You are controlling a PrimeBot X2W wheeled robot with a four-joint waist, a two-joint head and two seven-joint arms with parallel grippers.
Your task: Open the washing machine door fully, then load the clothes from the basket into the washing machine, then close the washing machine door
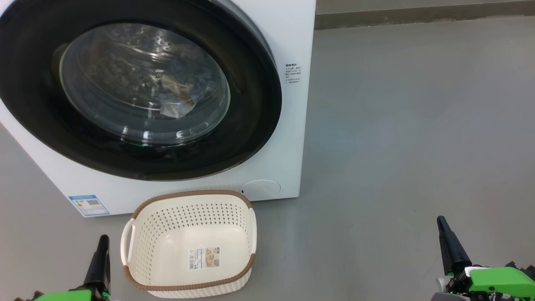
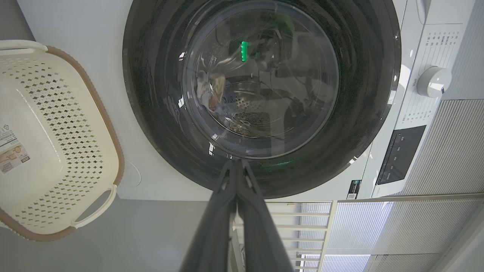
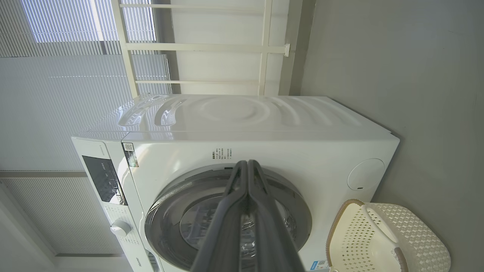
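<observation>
Left gripper hangs low, fingers pressed together, gripping nothing. Beside it the basket stands empty on the floor, just before the washing machine. Its washing machine door is closed, the clothes visible behind the glass. Right gripper, well right, is likewise closed and empty.

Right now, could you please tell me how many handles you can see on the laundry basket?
2: a left handle on the basket's left end and a right handle on its right end.

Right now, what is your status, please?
Left gripper and right gripper shut, empty. Door closed, clothes inside. Basket empty, on floor before the washer.
</observation>
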